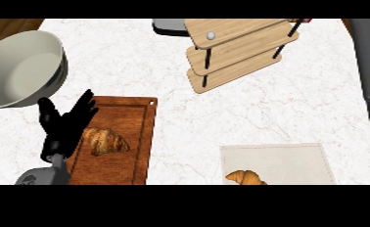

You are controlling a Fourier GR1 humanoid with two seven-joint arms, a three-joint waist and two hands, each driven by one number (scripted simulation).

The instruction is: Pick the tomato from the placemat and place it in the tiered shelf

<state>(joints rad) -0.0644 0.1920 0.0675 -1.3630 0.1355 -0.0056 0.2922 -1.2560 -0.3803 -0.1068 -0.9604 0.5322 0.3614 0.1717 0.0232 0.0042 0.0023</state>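
**A:** What lay on the white marble counter (159,69)?

**B:** At the left, a reddish-brown wooden cutting board (119,140) with a golden-brown croissant (106,141) on it. At the lower right sat a pale beige cloth placemat (278,160), and a second golden croissant (244,177) rested at its lower left part, cut by the view's edge.

**A:** And the tomato?

**B:** I could not see one anywhere. The placemat carried only that croissant, and the light wooden three-tiered shelf with black posts (235,52) at the upper right showed bare boards.

**A:** What about the hands?

**B:** Only the black left hand (65,125) showed, at the lower left, over the left edge of the cutting board. Its fingers were spread and straight, pointing up the view, holding nothing; they sat just beside the croissant on the board, possibly overlapping its left end. The right hand did not appear at all.

**A:** Anything else?

**B:** A large cream-white round bowl (25,67) stood at the far left, above the hand, and a grey object (170,26) peeked out behind the shelf's top tier.
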